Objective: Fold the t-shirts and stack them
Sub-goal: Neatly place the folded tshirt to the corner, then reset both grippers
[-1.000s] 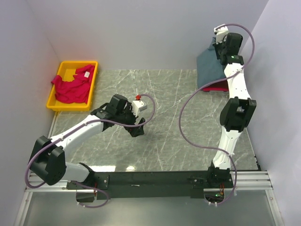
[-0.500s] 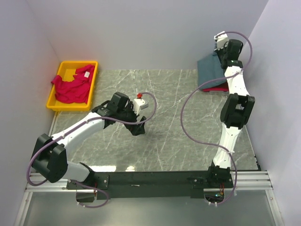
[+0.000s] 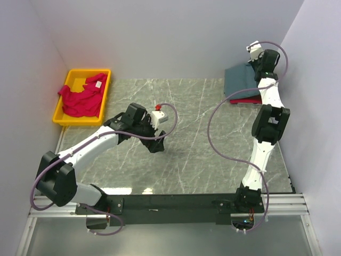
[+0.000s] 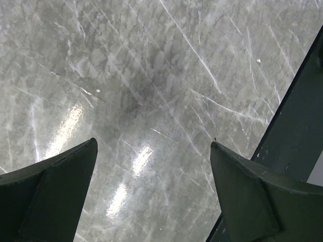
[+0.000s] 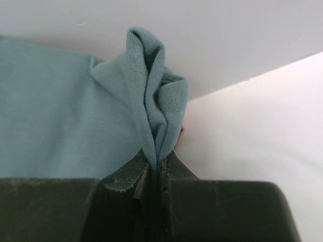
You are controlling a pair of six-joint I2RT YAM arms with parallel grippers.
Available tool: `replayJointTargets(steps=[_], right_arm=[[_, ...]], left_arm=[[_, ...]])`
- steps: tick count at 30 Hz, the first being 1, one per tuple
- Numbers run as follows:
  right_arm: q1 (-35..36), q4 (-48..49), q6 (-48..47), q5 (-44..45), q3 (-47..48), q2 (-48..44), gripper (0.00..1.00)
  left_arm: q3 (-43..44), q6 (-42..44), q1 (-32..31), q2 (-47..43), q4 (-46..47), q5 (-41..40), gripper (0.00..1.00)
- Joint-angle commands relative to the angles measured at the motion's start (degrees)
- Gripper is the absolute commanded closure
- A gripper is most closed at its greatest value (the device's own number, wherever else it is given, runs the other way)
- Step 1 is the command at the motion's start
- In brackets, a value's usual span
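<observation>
The slate blue-grey t-shirt [image 3: 241, 81] lies folded at the far right corner of the table, on top of a red-toned shirt [image 3: 246, 100] whose edge shows beneath it. My right gripper [image 3: 254, 65] is shut on a bunched fold of the blue-grey shirt [image 5: 151, 101], close to the back wall. The bright pinkish-red t-shirt [image 3: 81, 97] lies crumpled in the yellow bin [image 3: 68, 119]. My left gripper [image 3: 155, 145] is open and empty over bare marble [image 4: 151, 101] at the table's middle left.
The yellow bin stands at the far left, against the left wall. White walls close in on the back and the right side. A black rail [image 3: 176, 202] runs along the near edge and also shows in the left wrist view [image 4: 292, 126].
My right gripper has moved toward the back right corner with the blue-grey shirt's edge, and the shirt now lies flatter and squarer. The left arm has barely moved.
</observation>
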Motion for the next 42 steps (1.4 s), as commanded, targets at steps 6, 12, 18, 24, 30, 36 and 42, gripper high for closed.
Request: replayJointTargets(steps=[6, 12, 18, 24, 30, 36, 42], right_arm=[[-0.5, 9.7, 0.6, 8.1, 2.8, 2.3, 0.47], [-0.3, 9.7, 5.9, 9.7, -0.1, -1.9, 0.31], [0.3, 3.8, 12.5, 7.6, -3.5, -8.2, 0.30], [2.5, -8.3, 21.8, -0.8, -10.2, -18.7, 0.30], [7.1, -22.6, 28.5, -9.5, -15.8, -31.1, 0.29], [11.0, -30.9, 34.6, -17.2, -27.9, -43.3, 0.28], [17.0, -24.3, 37.2, -20.4, -51.5, -56.9, 0.27]], left_arm=[[3.4, 0.1, 0.5, 1.5, -1.0, 0.8, 0.01], [2.7, -0.9, 1.7, 0.2, 0.0, 1.3, 0.01], [0.4, -3.3, 6.2, -2.6, 1.2, 4.2, 0.01], [1.2, -6.9, 12.3, -3.4, 2.9, 5.1, 0.01], [9.2, -9.7, 19.7, 0.2, 0.7, 1.2, 0.01], [9.9, -11.1, 25.8, 4.3, 1.2, -0.4, 0.01], [3.9, -11.0, 25.8, 4.9, 1.3, -3.4, 0.01]])
